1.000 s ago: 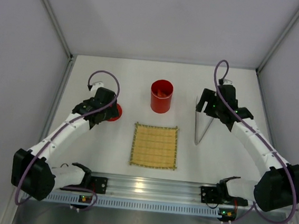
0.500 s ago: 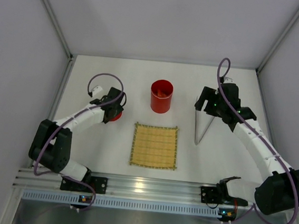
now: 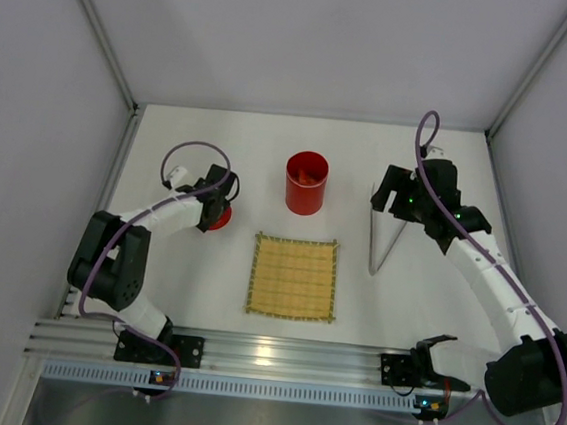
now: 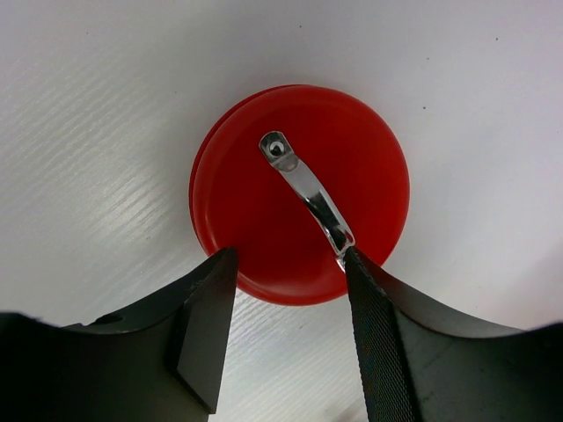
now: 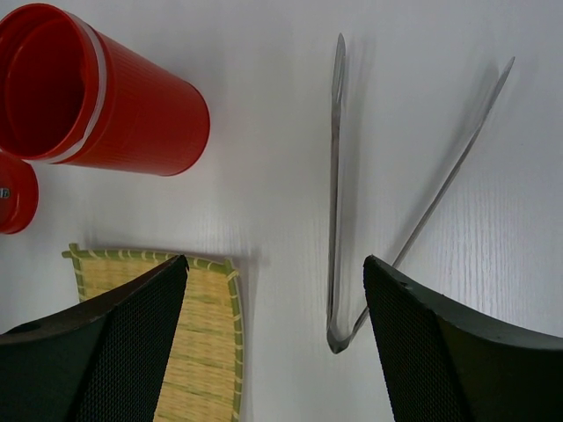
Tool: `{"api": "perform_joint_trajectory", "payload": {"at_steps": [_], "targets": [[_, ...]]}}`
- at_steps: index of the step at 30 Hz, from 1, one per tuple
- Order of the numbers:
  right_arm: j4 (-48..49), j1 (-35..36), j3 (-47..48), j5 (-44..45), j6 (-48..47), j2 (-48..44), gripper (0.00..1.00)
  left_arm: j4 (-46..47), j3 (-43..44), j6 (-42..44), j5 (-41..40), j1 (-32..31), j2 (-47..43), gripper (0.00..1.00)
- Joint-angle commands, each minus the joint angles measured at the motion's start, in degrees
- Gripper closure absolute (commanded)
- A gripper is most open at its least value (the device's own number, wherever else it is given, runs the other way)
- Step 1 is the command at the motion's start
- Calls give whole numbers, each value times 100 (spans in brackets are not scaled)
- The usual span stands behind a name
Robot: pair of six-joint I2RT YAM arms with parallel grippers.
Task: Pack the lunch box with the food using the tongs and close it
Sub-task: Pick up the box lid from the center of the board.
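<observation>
The red lunch box [image 3: 305,183] stands open at the back middle, and a pale orange patch of food [image 3: 309,175] shows inside it. Its red lid [image 4: 299,193] lies flat on the table to the left, silver tab [image 4: 308,189] up. My left gripper [image 4: 289,255] hangs over the lid's near edge, open and part narrowed; its right finger [image 4: 378,334] touches the tab's end, while the left finger [image 4: 207,325] stands clear of the tab. The silver tongs [image 5: 339,176] lie in a narrow V on the table. My right gripper [image 5: 274,260] hovers open above their joined end, holding nothing.
A yellow bamboo mat [image 3: 293,277] lies in front of the lunch box, between the two arms. White walls close the table at the left, back and right. The metal rail [image 3: 280,358] with the arm bases runs along the near edge.
The left arm folded back at its elbow while its gripper stayed over the lid and its jaws narrowed. The right arm barely shifted.
</observation>
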Motion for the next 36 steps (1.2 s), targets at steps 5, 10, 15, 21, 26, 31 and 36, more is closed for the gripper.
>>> {"api": "perform_joint_trajectory", "payload": {"at_steps": [5,10,15,21,26,31,36], "targets": [[-111,-115,206,-46,-135,-132,21,223,222,-122,-108,201,91,46],[-103,-115,224,-117,-144,-79,21,250,258,-61,-82,263,135,52],[-94,-115,224,-99,-162,-62,21,223,398,-8,-73,307,276,56],[-155,-115,329,-108,-188,-18,21,179,495,-26,-143,342,302,50],[-173,-115,382,-99,-188,-44,21,206,556,-34,-205,360,258,39],[-182,-124,417,-134,-180,-9,21,30,811,9,-196,447,460,37],[-147,-115,417,-143,-197,70,22,-198,1110,-43,-196,456,759,47]]}}
